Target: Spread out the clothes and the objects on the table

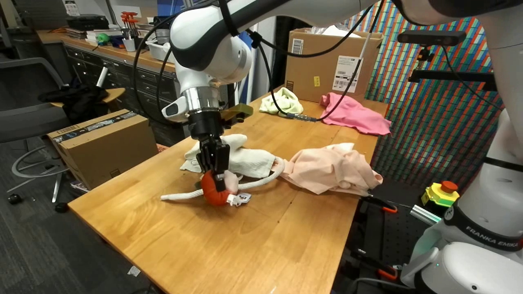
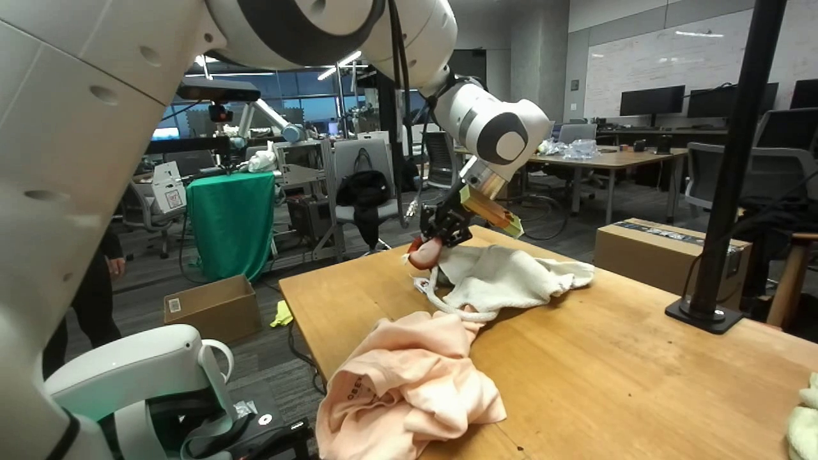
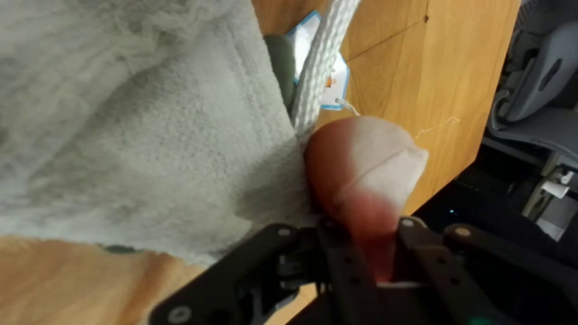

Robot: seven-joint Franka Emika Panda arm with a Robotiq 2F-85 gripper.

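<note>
One rounded red-and-white stuffed toy (image 1: 212, 192) was pinched in the black two-finger gripper (image 3: 371, 228), whose fingers (image 3: 336, 246) stood narrow, one on each side of it. The toy was low at the wooden table (image 1: 261, 241), against the edge of a crumpled off-white fleecy cloth (image 1: 255, 162); whether it bore on the wood could not be told. A small white paper tag (image 3: 334, 85) with a blue border was just beside it, a thin string running from the tag's hole toward the toy. A dark-green object (image 3: 281, 65), mostly hidden, showed from under the off-white cloth near the tag.

A white braided cord (image 1: 179, 196) lay on the wood, partly covered by the toy in an exterior view. In both exterior views it curved between the off-white cloth and a rumpled peach garment (image 2: 409, 383) with dark lettering.

Well apart from these, a bunched pale-green cloth (image 1: 282, 103) and a bright pink cloth (image 1: 354, 114) lay toward one end, the pink one reaching the table's side and just in front of a large brown cardboard box (image 1: 312, 67).
</note>
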